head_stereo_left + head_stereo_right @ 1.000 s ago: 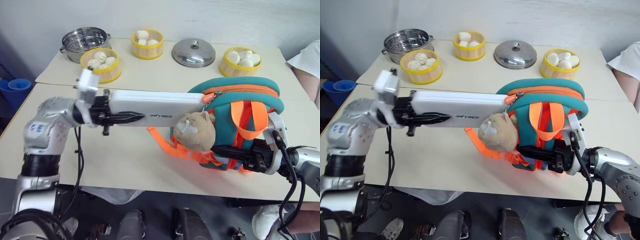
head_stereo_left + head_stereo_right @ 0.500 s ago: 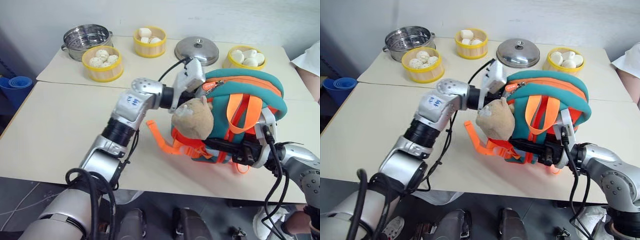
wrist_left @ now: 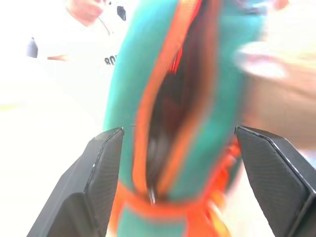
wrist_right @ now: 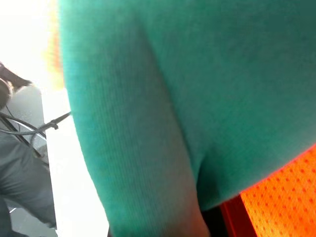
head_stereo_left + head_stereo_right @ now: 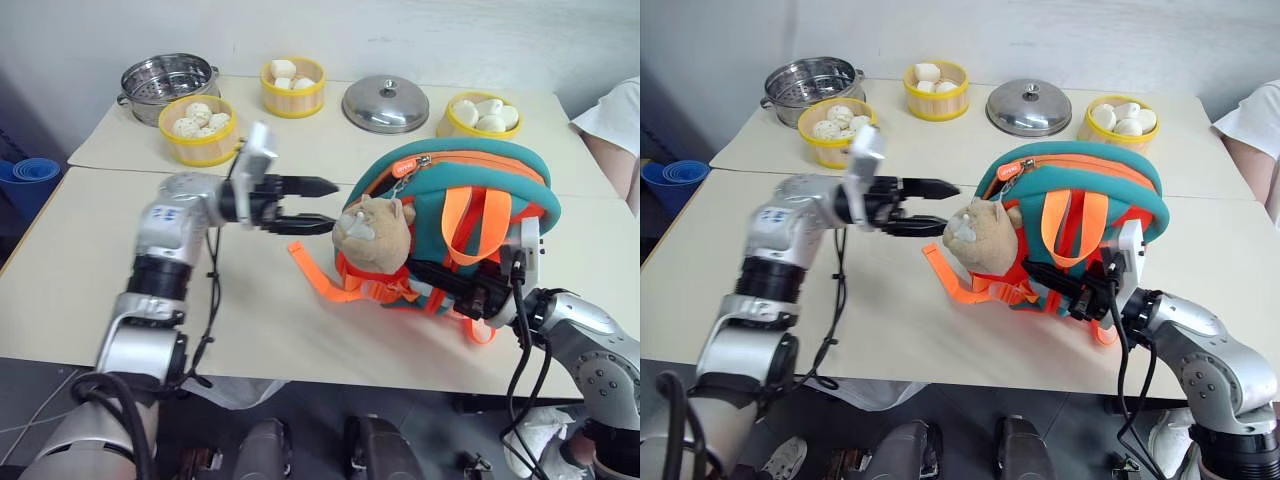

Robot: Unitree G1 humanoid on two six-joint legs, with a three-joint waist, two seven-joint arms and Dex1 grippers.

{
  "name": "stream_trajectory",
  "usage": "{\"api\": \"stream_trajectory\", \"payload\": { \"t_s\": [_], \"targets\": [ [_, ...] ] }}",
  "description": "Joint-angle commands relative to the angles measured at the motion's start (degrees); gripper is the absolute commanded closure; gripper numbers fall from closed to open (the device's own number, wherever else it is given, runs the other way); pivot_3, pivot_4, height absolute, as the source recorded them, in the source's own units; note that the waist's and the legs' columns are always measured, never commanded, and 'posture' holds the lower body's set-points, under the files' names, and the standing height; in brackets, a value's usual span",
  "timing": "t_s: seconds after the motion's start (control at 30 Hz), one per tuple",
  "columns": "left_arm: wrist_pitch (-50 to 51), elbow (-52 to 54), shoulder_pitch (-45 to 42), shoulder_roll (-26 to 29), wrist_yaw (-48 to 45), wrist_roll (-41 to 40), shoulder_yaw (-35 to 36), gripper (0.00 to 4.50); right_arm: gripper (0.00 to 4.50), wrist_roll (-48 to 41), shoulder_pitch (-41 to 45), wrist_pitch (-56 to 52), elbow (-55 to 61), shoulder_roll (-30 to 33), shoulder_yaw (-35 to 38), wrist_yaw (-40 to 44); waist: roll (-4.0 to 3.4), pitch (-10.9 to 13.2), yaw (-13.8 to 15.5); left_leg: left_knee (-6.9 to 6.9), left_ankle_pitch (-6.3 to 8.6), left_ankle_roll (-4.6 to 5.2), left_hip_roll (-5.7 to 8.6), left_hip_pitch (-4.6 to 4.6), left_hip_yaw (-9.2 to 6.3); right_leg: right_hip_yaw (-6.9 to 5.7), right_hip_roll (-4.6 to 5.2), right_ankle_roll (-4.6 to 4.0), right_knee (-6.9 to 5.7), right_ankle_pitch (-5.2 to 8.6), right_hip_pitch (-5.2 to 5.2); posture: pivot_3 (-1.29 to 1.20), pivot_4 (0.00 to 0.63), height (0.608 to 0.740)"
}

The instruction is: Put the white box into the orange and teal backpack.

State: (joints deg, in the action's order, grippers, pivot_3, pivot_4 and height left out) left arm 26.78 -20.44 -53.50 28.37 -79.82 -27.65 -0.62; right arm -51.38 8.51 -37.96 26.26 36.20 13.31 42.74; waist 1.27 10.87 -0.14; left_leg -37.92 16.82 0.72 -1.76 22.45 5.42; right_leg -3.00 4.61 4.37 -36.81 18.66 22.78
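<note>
Left gripper [image 5: 315, 205] hovers above the beige table [image 5: 120, 270], black fingers spread apart with nothing between them, pointing level toward the small orange fabric backpack with teal top [image 5: 470, 215]. Backpack sits just past the fingertips, a small gap between, not touching. Tan plush animal [image 5: 372, 232] hangs on the backpack's front, just beyond and slightly below the left gripper tips. In the left wrist view the backpack's zip opening [image 3: 168, 113] gapes straight ahead between the two fingers, dark inside; white box not visible from outside, cannot tell how it lies within. Right gripper [image 5: 455, 285] sits low at the backpack's near side, fingers pressed together, pinching the pack's lower orange webbing and fabric. Orange strap loop [image 5: 320, 280] trails on the table below the left gripper. Behind the left gripper, well apart: round yellow steamer baskets of white buns [image 5: 200, 128], steel pot [image 5: 168, 78], steel lid [image 5: 386, 103]
</note>
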Motion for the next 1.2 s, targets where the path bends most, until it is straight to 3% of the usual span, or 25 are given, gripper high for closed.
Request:
{"api": "stream_trajectory", "payload": {
  "t_s": [0.03,0.17,0.33,0.43,0.77,0.8,0.9,1.03,1.2],
  "targets": [
    [2.95,9.49,1.66,0.82,-0.97,-4.49,1.29,0.72,4.50,0.21,0.72,0.65,0.22,-0.26,-0.45,0.06,0.00,0.00,0.35,-0.04,0.02,0.03,0.03,0.01,-0.05,-0.02,0.04,0.00,0.00,0.00,-0.04,0.00,0.150,0.740],
    [5.42,20.48,5.40,-3.09,5.83,-7.20,1.09,0.72,4.50,0.14,1.08,0.37,-0.08,-0.14,-1.16,0.53,0.00,0.00,0.32,-0.10,0.11,0.19,0.10,-0.03,-0.10,-0.01,0.15,0.09,0.10,-0.05,-0.21,0.00,0.150,0.740],
    [5.78,24.05,8.18,-8.87,12.31,-7.80,-0.26,0.72,4.50,0.06,1.41,0.23,-0.46,0.16,-1.55,1.10,0.00,0.00,-0.08,-0.09,0.10,0.18,0.07,-0.05,-0.08,0.00,0.08,0.12,0.15,-0.07,-0.21,0.00,0.150,0.740],
    [2.40,24.10,9.09,-10.24,14.46,-4.60,-2.38,1.31,4.50,0.05,1.66,0.19,-0.47,0.14,-1.60,1.23,0.00,0.00,-0.09,-0.07,0.08,0.13,0.02,-0.10,-0.05,0.01,-0.01,0.11,0.12,-0.06,-0.20,0.00,0.150,0.740],
    [-2.90,23.78,11.53,-9.35,16.85,-1.13,-4.27,4.28,4.50,-0.30,0.13,0.78,0.80,-0.62,-1.17,0.65,0.00,0.00,0.06,-0.06,0.07,0.11,0.03,-0.10,-0.05,0.02,0.01,0.11,0.15,-0.06,-0.21,0.00,0.150,0.740],
    [-2.21,23.74,11.07,-8.82,16.76,-2.06,-3.32,4.49,4.50,-0.26,-0.06,0.91,0.92,-0.72,-1.06,0.54,0.00,0.00,0.01,-0.06,0.07,0.11,0.03,-0.10,-0.05,0.02,0.02,0.11,0.15,-0.06,-0.21,0.00,0.150,0.740],
    [-0.24,22.91,9.57,-6.37,16.28,-4.13,-0.58,4.49,4.50,-0.39,-0.45,1.05,1.18,-0.86,-0.67,0.27,0.00,0.00,-0.09,-0.06,0.07,0.11,0.01,-0.10,-0.06,0.02,0.00,0.10,0.13,-0.06,-0.20,0.00,0.150,0.740],
    [1.17,15.87,5.51,1.08,13.66,-4.82,3.83,4.49,4.50,-0.34,-0.99,1.47,1.13,-0.90,0.10,-0.01,-0.01,0.00,-0.10,-0.04,0.06,0.09,-0.01,-0.11,-0.05,0.02,-0.02,0.09,0.11,-0.05,-0.18,0.00,0.150,0.740],
    [-7.92,-4.19,-1.56,11.27,12.41,9.34,-2.18,4.49,4.50,-0.06,-1.22,2.40,0.69,-1.34,1.23,-0.99,-0.02,-0.01,-0.07,-0.02,0.06,0.10,0.02,-0.15,0.00,0.00,-0.05,0.08,0.11,-0.04,-0.16,0.00,0.150,0.740]
  ]
}}
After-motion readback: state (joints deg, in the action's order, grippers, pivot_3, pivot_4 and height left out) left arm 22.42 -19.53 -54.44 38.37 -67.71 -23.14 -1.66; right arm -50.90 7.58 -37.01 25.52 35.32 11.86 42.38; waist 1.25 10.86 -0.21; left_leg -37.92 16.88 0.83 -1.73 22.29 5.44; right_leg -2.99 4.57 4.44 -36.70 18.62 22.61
